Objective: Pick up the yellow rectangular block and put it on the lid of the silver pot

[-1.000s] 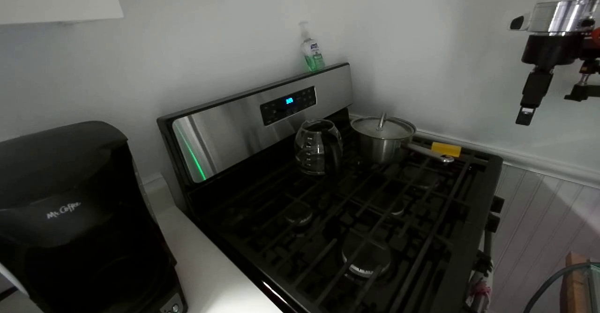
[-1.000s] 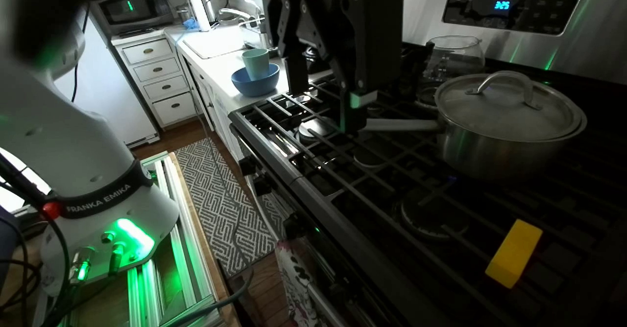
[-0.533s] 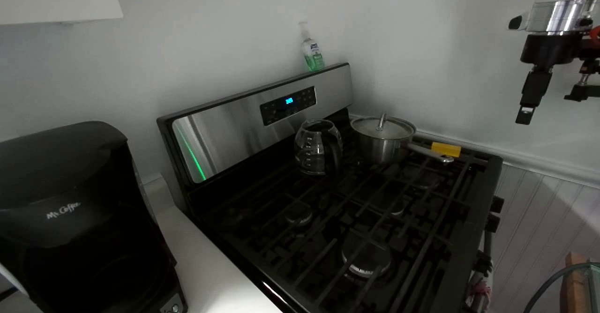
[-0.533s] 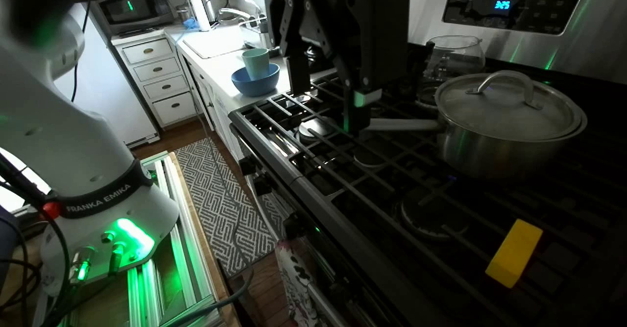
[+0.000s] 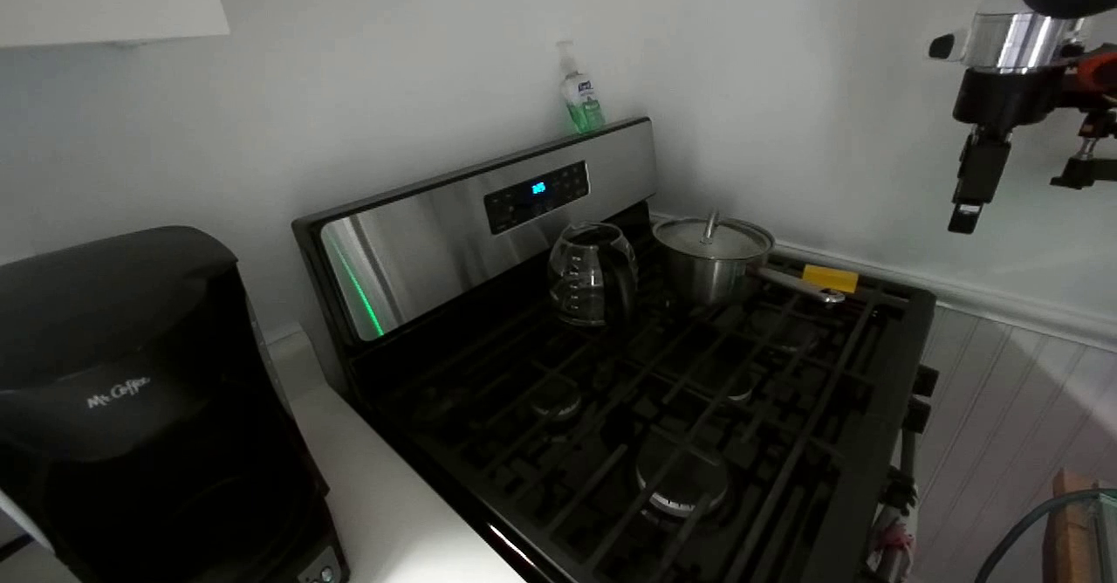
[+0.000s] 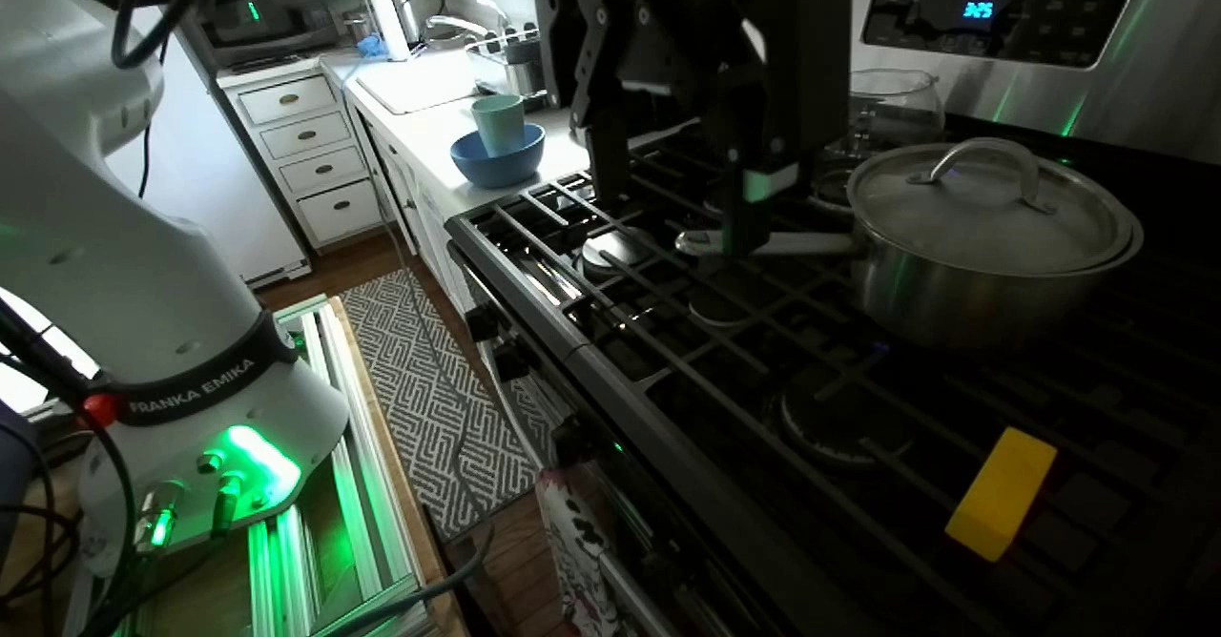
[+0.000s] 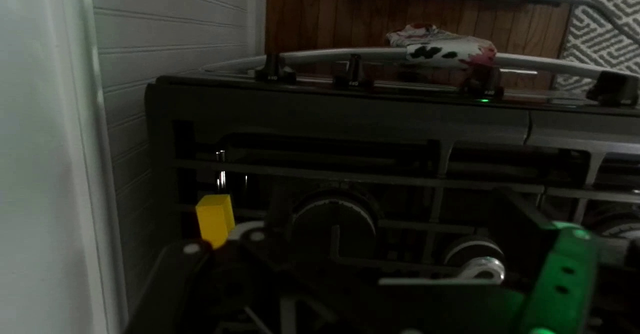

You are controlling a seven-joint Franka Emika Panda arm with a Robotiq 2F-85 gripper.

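Note:
The yellow rectangular block point(image 5: 830, 278) lies on the dark stove grate near the wall, beyond the pot's handle. It also shows in an exterior view point(image 6: 1002, 494) at the lower right and in the wrist view point(image 7: 215, 219) at left, partly behind a gripper link. The silver pot point(image 6: 935, 294) stands on the grate with its lid point(image 6: 992, 208) on; they show in both exterior views. In the wrist view only the tip of the pot's handle point(image 7: 487, 268) shows clearly. My gripper point(image 6: 679, 203) is open and empty, pointing down, above the stove and apart from the block.
A glass carafe point(image 5: 583, 282) stands beside the pot. A black coffee maker point(image 5: 131, 365) is on the counter. A white wall point(image 7: 55, 174) runs close beside the block. A blue bowl point(image 6: 496, 165) holding a green cup point(image 6: 499, 122) stands on the counter past the stove.
My gripper has moved a little, to the right toward the pot in one exterior picture and slightly left in the other; it stays open. The block, pot and lid have not moved.

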